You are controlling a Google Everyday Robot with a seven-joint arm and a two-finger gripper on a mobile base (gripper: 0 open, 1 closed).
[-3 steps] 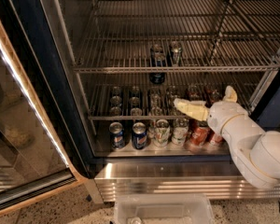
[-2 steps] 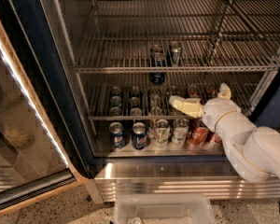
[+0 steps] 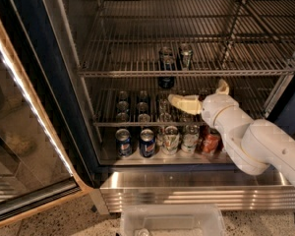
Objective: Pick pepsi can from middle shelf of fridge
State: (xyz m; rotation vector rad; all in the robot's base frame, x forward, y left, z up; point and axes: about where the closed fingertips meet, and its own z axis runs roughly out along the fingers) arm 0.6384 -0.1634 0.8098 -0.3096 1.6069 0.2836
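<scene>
FYI the gripper (image 3: 198, 93) is sitting inside the fridge (image 3: 51, 82), just above the middle shelf (image 3: 105, 124), fingers (image 3: 184, 103) spread wide and gripping nothing. The pepsi can (image 3: 165, 81) is showing dark blue right under the upper rack (image 3: 118, 73), up-left of the lower fingertip. I think it's standing at the back of that shelf, but the rail is hiding its top. The silver-topped cans (image 3: 164, 117) in front are under the middle shelf, out of the lower finger's way. Coming in high, you're risking clipping the upper rack. The arm (image 3: 255, 141) is also hanging close over the red can (image 3: 211, 142) down front.
</scene>
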